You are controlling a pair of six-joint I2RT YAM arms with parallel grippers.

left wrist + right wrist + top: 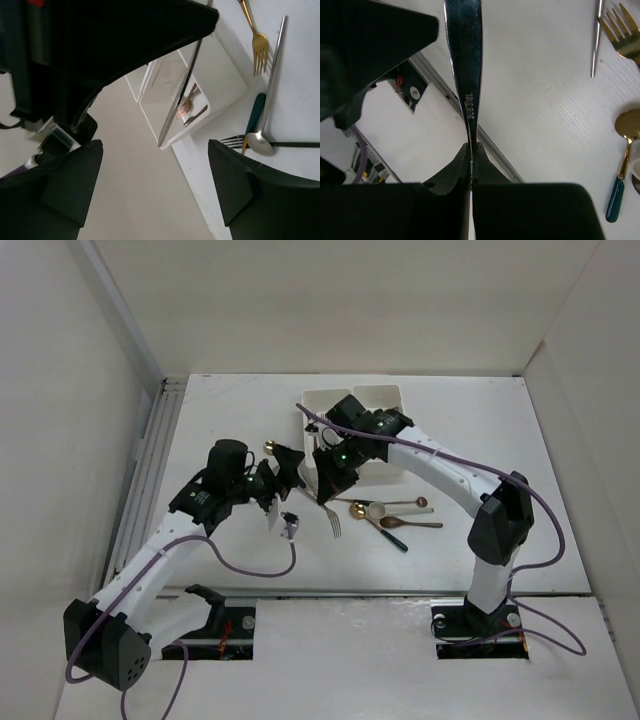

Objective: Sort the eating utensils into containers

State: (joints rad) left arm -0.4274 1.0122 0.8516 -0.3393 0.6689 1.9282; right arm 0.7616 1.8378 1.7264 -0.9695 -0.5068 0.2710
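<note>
Placement of one silver utensil (pixel 465 65) is in hand: the right gripper (pixel 471 152) is clamped on its handle beside the containers (pixel 385 395), and the left gripper (pixel 155 172) is spread wide and empty. Next the left gripper needs to close on its free end, then the right one can release.

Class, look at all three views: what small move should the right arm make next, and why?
Probably hold the right gripper steady until the left one has closed on the utensil's free end, then open it: it is shut on the slim silver metal utensil, and the left gripper stands open, not yet closed on it.
</note>
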